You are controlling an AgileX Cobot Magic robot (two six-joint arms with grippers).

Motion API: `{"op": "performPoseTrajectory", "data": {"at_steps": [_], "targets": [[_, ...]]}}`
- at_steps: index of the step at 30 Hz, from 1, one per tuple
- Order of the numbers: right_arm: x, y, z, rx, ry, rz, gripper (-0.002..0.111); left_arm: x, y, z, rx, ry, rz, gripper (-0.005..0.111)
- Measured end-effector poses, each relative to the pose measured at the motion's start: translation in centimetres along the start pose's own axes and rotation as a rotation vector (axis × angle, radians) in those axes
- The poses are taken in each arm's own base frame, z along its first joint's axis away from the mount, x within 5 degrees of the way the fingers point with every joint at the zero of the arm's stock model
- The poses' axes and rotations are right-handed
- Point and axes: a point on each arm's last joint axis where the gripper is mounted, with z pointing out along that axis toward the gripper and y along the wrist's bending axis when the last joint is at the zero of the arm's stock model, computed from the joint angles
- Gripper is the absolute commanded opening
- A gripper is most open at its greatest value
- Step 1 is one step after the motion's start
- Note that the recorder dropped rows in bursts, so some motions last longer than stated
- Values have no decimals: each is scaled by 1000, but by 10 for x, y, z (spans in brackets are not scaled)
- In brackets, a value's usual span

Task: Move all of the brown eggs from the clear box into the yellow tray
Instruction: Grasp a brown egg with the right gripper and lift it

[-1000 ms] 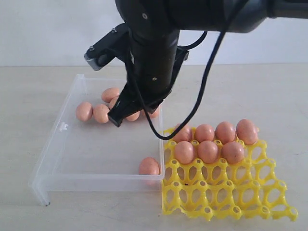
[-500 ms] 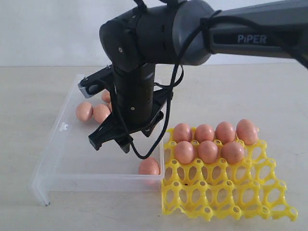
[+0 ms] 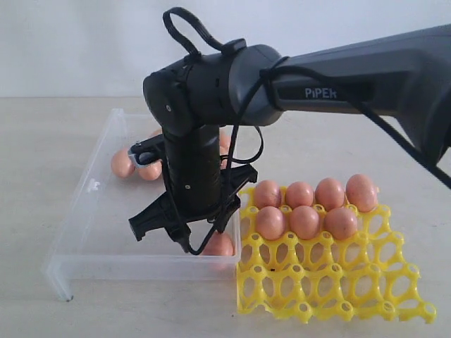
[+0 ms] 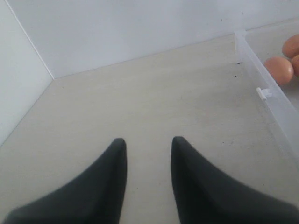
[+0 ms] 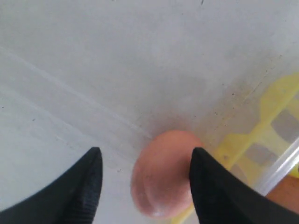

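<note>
Above brown egg (image 5: pixel 161 175), right jaws apart (straddling)

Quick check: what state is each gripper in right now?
Left gripper: open, holding nothing.
Right gripper: open, holding nothing; a brown egg lies just ahead of its jaws.

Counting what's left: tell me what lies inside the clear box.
Several brown eggs show at the far side of the clear box and another egg in the near corner beside the yellow tray. The right arm covers the rest of the far group, so no full count.
</note>
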Motion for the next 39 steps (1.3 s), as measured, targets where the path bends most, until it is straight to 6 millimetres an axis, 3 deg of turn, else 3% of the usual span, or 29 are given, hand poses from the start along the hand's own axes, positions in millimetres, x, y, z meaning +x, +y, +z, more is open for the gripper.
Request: {"op": "performPoseTrajectory", "data": {"at_steps": [7,15,28,30,31,32,39], "targets": [[-9,1,27,6,-33,60,54,0,0,0,0,0,0,32],[-11,2,27,-6,-60,67,54,0,0,0,0,0,0,-4],[3,-3,27,50,95,-22,52,0,0,0,0,0,2,-4],[1,-3,27,48,80,-23,41,0,0,0,0,0,2,-4],[0,-3,27,47,70,-24,17,0,0,0,0,0,2,-4],[-2,-2,27,42,47,-25,4,0,0,0,0,0,2,-4],[-14,-1,25,33,-79,-121,0,0,0,0,0,0,2,-4]]}}
